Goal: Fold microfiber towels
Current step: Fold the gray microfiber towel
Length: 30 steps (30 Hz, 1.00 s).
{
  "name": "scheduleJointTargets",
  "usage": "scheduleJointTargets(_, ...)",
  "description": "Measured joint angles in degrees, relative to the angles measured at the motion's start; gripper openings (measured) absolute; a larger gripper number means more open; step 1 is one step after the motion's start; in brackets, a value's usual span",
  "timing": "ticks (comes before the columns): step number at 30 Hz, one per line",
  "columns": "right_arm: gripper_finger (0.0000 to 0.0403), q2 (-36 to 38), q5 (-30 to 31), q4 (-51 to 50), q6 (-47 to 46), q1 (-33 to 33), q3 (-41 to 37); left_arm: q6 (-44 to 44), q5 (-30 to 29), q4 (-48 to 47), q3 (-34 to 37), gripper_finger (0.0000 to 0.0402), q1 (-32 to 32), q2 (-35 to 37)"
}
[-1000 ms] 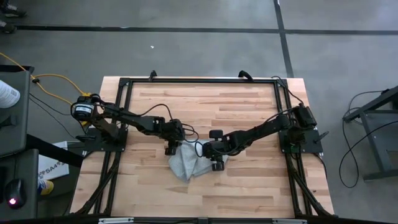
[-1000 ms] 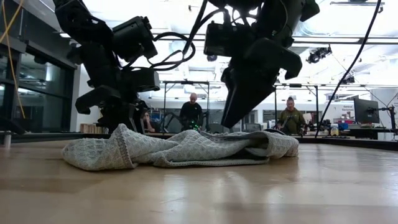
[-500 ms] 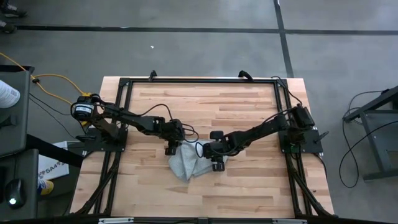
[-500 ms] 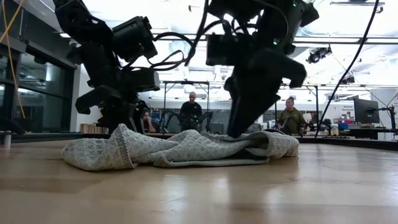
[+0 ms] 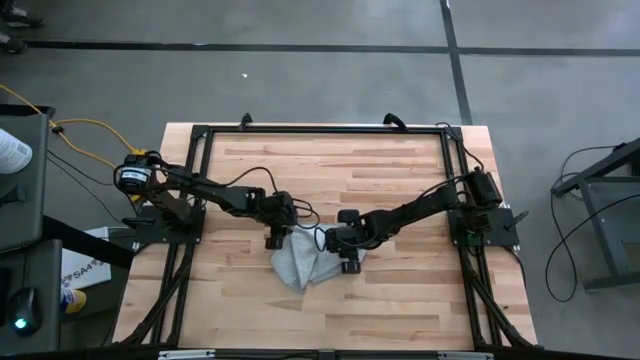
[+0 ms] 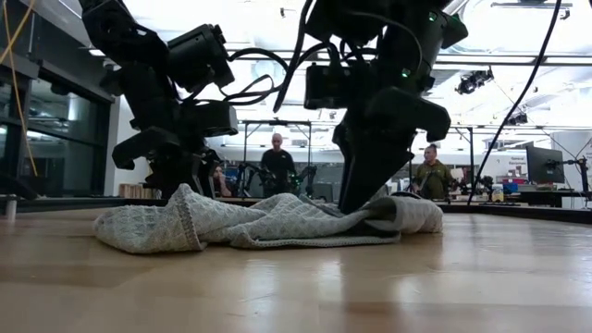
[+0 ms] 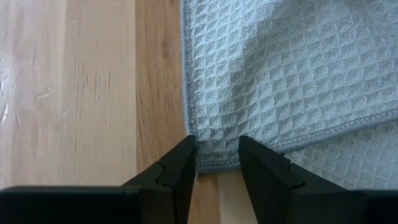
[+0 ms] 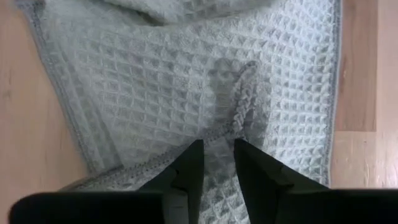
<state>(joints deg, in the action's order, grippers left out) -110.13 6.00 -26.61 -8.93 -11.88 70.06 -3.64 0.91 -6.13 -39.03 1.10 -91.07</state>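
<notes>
The left gripper point(image 7: 217, 163) stands with its two dark fingers point(image 7: 177, 171) parted a little, a corner of the microfiber towel point(image 7: 273, 81) lying in the gap between them; the hem runs right up to the finger tips, and whether the pads actually press the cloth cannot be told. The right gripper point(image 8: 217, 163) has its fingers point(image 8: 186, 171) drawn closer together, straddling a raised ridge of hem, and again the view does not settle whether the cloth is pinched or only bracketed.

From table height, the right gripper point(image 6: 365, 199) comes straight down into the towel point(image 6: 268, 222) near its right end, tips buried in the folds, while the left gripper point(image 6: 176, 176) sits at the back of the left end, partly behind a raised hump of cloth.

From above, the rumpled grey-blue towel point(image 5: 300, 262) lies on the wooden table point(image 5: 400, 300) slightly toward the near edge from its middle, crumpled into an uneven heap. The left gripper point(image 5: 273, 238) is at its far left corner and the right gripper point(image 5: 347, 258) at its right edge.

In the room beyond the table, three people point(image 6: 275, 162) show in the background.
</notes>
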Motion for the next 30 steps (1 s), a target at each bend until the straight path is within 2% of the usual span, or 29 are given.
scheduleJointTargets(6,0.0015,0.0,-0.5,0.0,0.1,0.0,0.0,0.0,0.0,0.0,0.0,0.0126,0.0,0.0)
scheduleJointTargets(11,0.0003,0.0,-0.6,0.0,0.2,0.0,0.0,0.0,0.0,0.0,0.0,0.0126,0.0,0.0)
scheduleJointTargets(23,0.0010,0.3,-0.3,0.3,1.2,0.0,0.0,0.0,0.1,0.0,0.0,0.0126,0.0,0.0)
scheduleJointTargets(30,0.0050,0.3,-3.4,0.7,1.5,0.0,0.0,0.0,0.1,0.0,0.0,0.0126,0.0,0.0)
